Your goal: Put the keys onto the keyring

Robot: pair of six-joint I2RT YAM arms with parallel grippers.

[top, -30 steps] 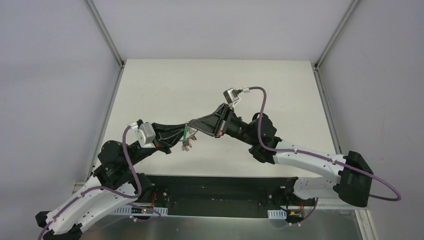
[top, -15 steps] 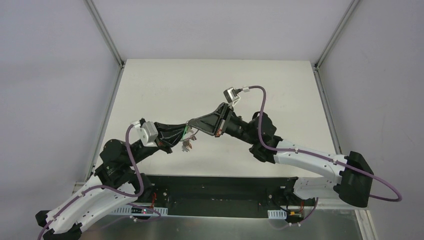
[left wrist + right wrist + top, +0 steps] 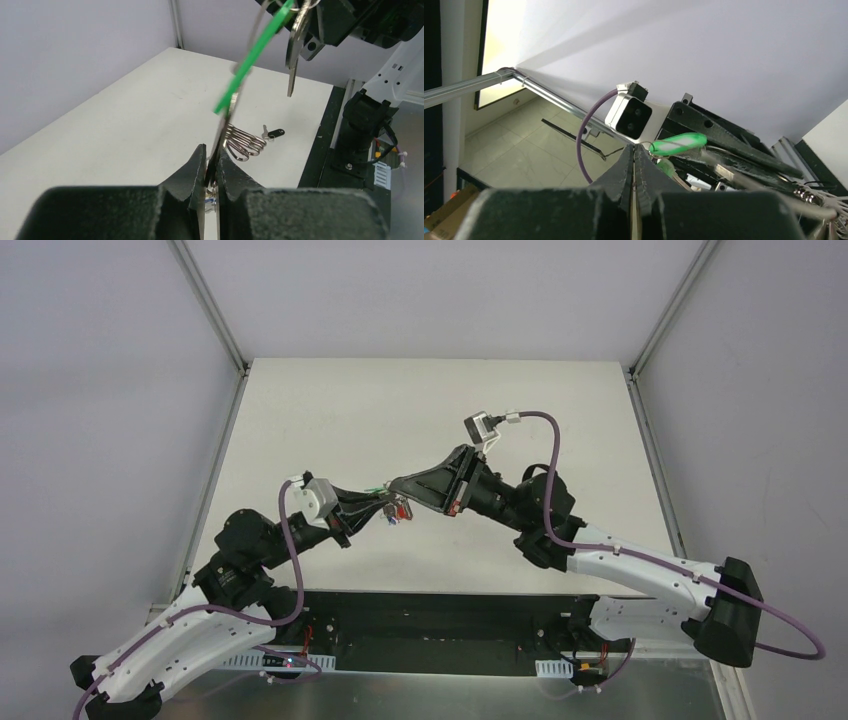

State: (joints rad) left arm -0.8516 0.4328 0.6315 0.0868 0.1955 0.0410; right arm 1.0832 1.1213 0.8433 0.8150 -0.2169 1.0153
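Note:
My left gripper (image 3: 378,508) (image 3: 211,159) is shut on the thin wire of the keyring (image 3: 223,131), which rises to my right gripper (image 3: 402,486) (image 3: 634,150). That gripper is shut on the same ring at its tip. The green-headed key (image 3: 252,50) (image 3: 677,142) hangs on the ring between the two grippers, above the table. A bare metal key (image 3: 292,55) hangs beside the right fingers. The black-headed key (image 3: 274,133) lies flat on the table below. A cluster of small rings (image 3: 245,142) hangs beside my left fingers. Red-headed keys (image 3: 400,514) dangle under the grippers.
The white table (image 3: 330,420) has metal rails along its left and right edges. The black base strip (image 3: 430,615) runs along the near edge. The left wrist camera (image 3: 634,116) sits close in front of my right fingers.
Both grippers have moved to the right together with the ring. The left arm has stretched out and turned, and the hanging keys have shifted right with it.

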